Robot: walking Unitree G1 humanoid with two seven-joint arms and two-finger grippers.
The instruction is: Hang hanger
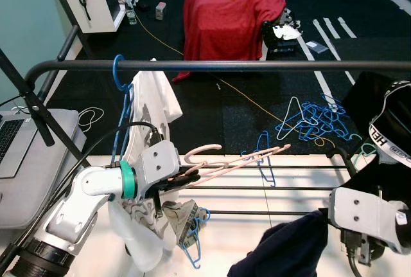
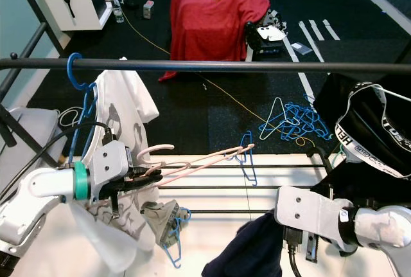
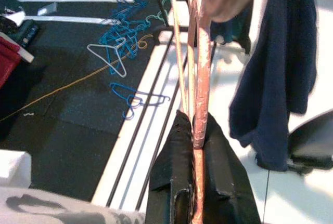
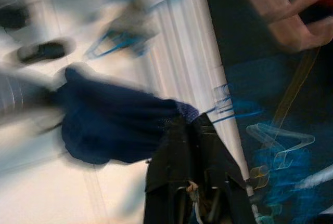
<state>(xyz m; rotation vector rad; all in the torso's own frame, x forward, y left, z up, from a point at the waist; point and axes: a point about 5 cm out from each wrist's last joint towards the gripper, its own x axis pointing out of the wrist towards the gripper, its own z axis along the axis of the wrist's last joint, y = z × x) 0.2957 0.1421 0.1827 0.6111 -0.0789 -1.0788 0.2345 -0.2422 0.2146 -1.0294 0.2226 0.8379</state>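
My left gripper (image 1: 192,177) is clamped on the pink hanger (image 1: 237,159), which sticks out to the right, below the black rail (image 1: 257,65) and above the white drying rack (image 1: 282,187). My right gripper (image 4: 195,125) pinches a dark blue cloth (image 1: 282,248) at the near right. A white shirt (image 1: 154,100) hangs from a blue hanger (image 1: 120,78) on the rail's left end. Loose blue hangers (image 1: 318,123) lie on the far dark floor.

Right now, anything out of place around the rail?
Yes. A tangled heap of blue wire hangers lies on the black floor beyond the black rail, and one more blue hanger is at the platform edge. The left gripper holds a pink hanger below the rail, not yet hung.
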